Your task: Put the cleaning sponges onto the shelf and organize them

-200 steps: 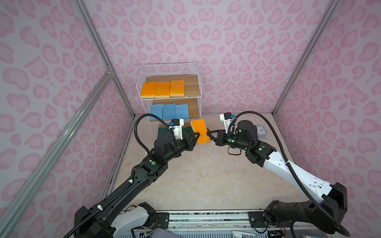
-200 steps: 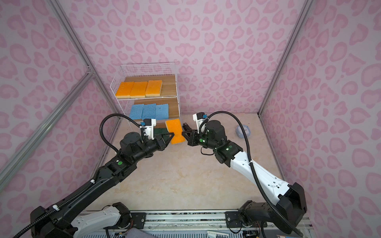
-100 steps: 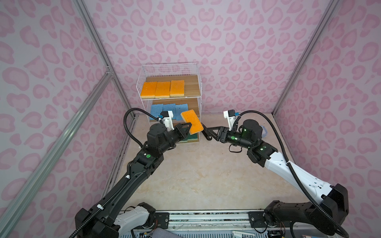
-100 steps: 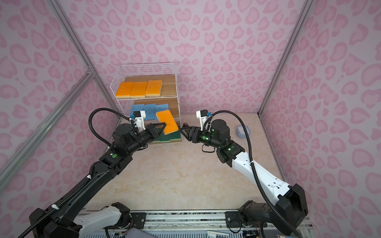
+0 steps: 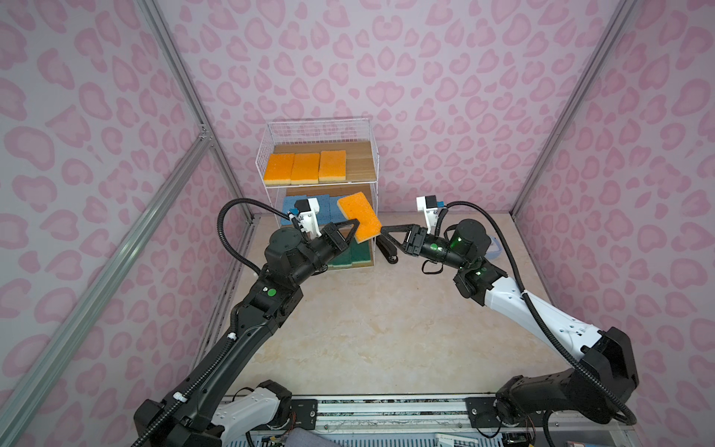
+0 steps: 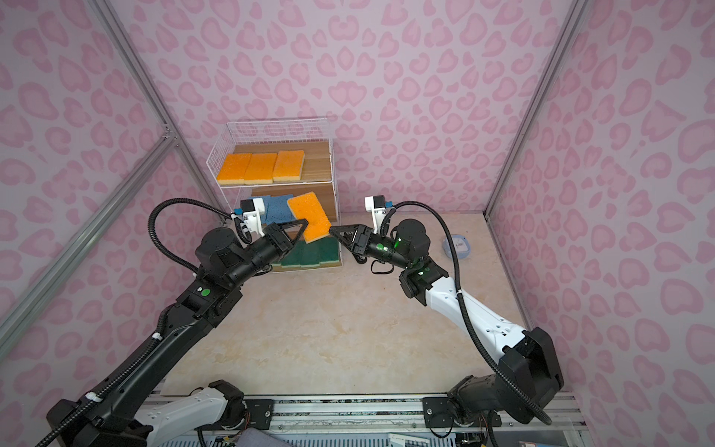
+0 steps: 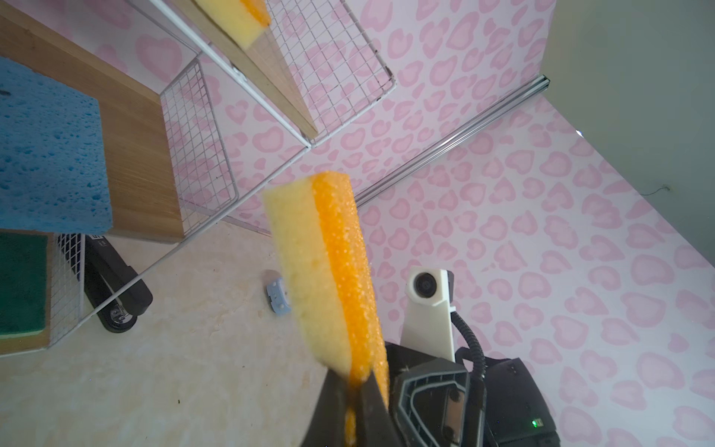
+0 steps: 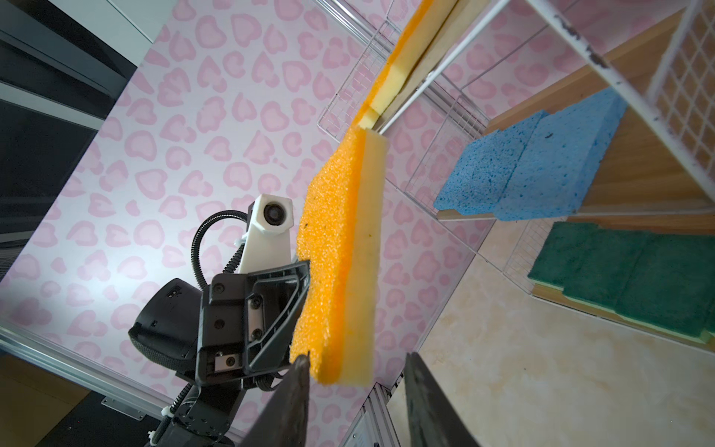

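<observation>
My left gripper (image 5: 356, 222) (image 7: 354, 383) is shut on the lower edge of an orange sponge (image 5: 360, 216) (image 6: 309, 216) (image 7: 332, 271) with a yellow underside, holding it tilted in front of the shelf's middle tier. My right gripper (image 5: 383, 230) (image 8: 356, 360) is open, its tips straddling the sponge's (image 8: 340, 251) near corner without clamping it. The shelf (image 5: 317, 124) (image 6: 278, 124) carries three orange sponges (image 5: 305, 167) on top, blue sponges (image 5: 287, 204) (image 8: 541, 166) in the middle and green sponges (image 6: 309, 253) (image 8: 626, 271) at the bottom.
A black stapler (image 5: 387, 251) (image 7: 116, 278) lies on the floor by the shelf's right foot. A small pale-blue case (image 5: 492, 247) (image 6: 456, 247) sits by the right wall. The top tier's right end (image 5: 360, 160) is bare board.
The left gripper has lifted the orange sponge up and back toward the shelf's middle tier. The right gripper has followed it and its jaws now stand apart.
</observation>
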`<state>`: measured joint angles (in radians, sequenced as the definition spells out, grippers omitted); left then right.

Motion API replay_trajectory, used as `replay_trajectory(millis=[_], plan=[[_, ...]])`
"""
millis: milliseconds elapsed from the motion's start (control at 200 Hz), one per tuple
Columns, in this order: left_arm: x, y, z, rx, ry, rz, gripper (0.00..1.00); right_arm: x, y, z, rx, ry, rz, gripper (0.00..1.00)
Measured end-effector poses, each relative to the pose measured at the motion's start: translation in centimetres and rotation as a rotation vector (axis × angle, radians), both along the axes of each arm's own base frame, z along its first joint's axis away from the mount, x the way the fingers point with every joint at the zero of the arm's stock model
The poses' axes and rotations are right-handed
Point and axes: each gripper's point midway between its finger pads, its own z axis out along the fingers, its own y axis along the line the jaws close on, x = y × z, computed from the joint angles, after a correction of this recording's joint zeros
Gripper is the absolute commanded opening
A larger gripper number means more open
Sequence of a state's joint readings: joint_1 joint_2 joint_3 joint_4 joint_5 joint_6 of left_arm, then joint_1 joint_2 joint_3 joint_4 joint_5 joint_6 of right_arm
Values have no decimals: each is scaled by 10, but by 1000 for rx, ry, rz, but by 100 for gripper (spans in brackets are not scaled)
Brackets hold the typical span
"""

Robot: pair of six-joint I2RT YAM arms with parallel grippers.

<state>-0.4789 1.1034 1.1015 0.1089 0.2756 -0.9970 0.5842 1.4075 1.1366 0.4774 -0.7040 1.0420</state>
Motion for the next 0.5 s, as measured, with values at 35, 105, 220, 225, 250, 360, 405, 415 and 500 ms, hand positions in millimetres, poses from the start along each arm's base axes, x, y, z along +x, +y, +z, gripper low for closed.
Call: replay_trajectory(millis=[35, 105, 220, 225, 250, 360, 405, 415, 500], plan=[[0, -1, -1, -2, 3, -5, 4, 0, 1, 3, 11, 2, 4, 30], [1, -2, -2, 0, 8, -8, 3, -1, 3, 7, 23, -4, 11, 21], [2, -2, 0, -8, -1, -7, 3, 1, 4, 9, 34, 5, 15, 13], [2, -2, 1, -9, -1, -7, 4, 1, 4, 9, 34, 6, 15, 12], [3, -2, 1, -9, -2, -6, 4, 1, 5, 10, 36, 4, 15, 10], [4, 0, 1, -14, 2, -3, 4, 1, 5, 12, 43, 3, 18, 5], [5, 1, 1, -14, 3, 0, 15, 1, 6, 14, 44, 0, 18, 4], [5, 1, 1, -14, 2, 0, 21, 1, 6, 14, 44, 0, 18, 4], [7, 0, 4, -12, -4, -1, 86, 2, 6, 19, 42, -8, 13, 3]])
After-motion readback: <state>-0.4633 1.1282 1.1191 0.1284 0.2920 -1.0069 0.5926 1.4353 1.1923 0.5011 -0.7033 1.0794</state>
